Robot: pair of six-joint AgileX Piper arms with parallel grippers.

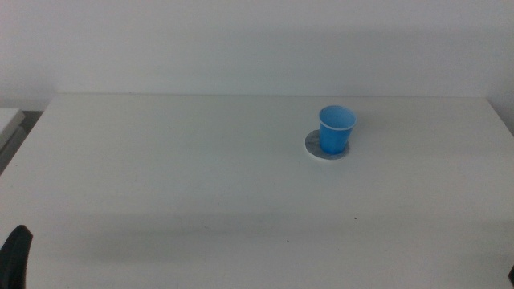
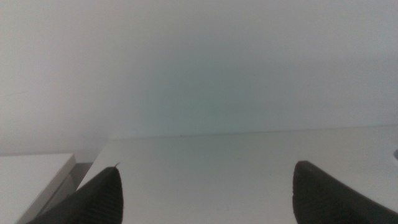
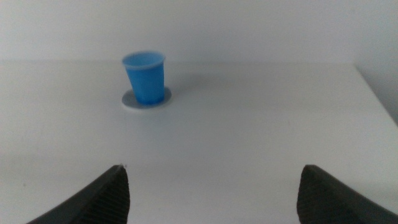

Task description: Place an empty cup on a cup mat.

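1. Middle view: the small bright blue plastic cup (image 1: 336, 129) stands upright on the thin round grey cup mat with a white edge (image 1: 311, 145). Both sit on the flat white table (image 1: 201, 177), right of the middle and toward the far side. The cup is empty inside as far as I can see. Only 1 dark bit of the left gripper (image 1: 16, 255) shows, at the bottom left corner, well apart from the cup. A small dark bit of the right gripper shows at the bottom right edge.

2. Left wrist view: the left gripper (image 2: 205, 202) has its 2 dark jaws spread wide with nothing between them. It looks over bare table and a pale wall. The cup is not in this view.

3. Right wrist view: the right gripper (image 3: 211, 199) also has its 2 jaws spread wide and holds nothing. The cup (image 3: 145, 78) stands on the cup mat (image 3: 127, 101) far ahead of it, well apart.

4. I think the job looks done, since the cup sits on the mat and no claw touches it.

5. I think the cup is light, thin and a bit slippery, so it could tip or squash. A soft pinch around its side, near the middle, would be best.
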